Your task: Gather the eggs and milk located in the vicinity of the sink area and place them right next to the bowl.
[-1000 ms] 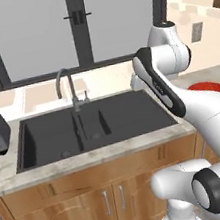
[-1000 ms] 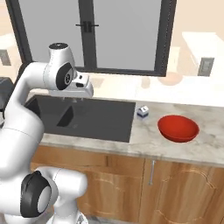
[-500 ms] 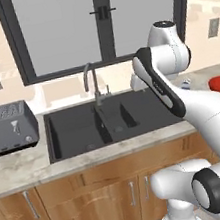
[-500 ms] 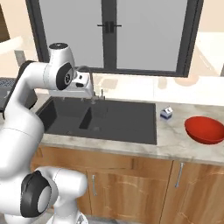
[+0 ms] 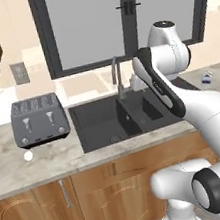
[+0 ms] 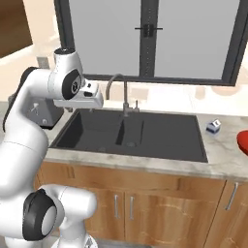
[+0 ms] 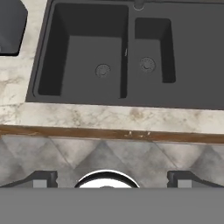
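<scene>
The end effector (image 7: 112, 177), fingers spread wide and holding nothing, hangs over the floor in front of the dark grey rectangular sink basin (image 7: 100, 57), with the small white blue-marked milk carton (image 6: 213, 127) on the marble tabletop (image 6: 227, 155) beside it.

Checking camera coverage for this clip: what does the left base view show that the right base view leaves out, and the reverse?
Left base view alone: an egg on the counter in front of the toaster's slotted top. Right base view alone: more of the red bowl, clear of the arm. Both: the sink, faucet, milk carton and window.
</scene>
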Robot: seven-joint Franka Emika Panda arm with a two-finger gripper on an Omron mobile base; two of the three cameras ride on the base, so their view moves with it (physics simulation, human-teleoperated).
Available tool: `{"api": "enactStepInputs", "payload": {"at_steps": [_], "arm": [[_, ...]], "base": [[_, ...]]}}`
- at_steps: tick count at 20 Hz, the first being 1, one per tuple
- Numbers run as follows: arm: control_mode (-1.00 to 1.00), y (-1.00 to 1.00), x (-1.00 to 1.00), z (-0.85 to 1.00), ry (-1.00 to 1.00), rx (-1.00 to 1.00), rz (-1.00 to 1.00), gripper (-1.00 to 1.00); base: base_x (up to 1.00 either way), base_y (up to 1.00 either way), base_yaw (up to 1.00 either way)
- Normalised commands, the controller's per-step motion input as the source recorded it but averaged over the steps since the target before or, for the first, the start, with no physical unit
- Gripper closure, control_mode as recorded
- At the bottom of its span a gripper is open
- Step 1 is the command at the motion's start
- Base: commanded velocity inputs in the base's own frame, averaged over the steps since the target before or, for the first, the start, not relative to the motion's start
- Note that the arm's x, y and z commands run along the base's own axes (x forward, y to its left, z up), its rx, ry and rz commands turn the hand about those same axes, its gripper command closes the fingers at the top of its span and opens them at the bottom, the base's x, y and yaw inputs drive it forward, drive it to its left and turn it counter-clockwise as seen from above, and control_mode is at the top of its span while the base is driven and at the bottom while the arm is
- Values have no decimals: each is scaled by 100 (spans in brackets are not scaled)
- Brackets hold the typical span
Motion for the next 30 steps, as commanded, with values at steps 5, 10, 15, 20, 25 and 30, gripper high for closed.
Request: {"api": "enactStepInputs", "payload": {"at_steps": [5, 10, 15, 20, 25, 30], "arm": [[100, 0, 0, 0, 0, 0, 0, -100], [100, 0, 0, 0, 0, 0, 0, -100], [100, 0, 0, 0, 0, 0, 0, -100], [100, 0, 0, 0, 0, 0, 0, -100], [100, 0, 0, 0, 0, 0, 0, -100], [100, 0, 0, 0, 0, 0, 0, -100]], "base": [[0, 64, -5], [0, 59, -4], [0, 59, -3], [0, 52, -1], [4, 48, -1], [19, 45, -3]]}}
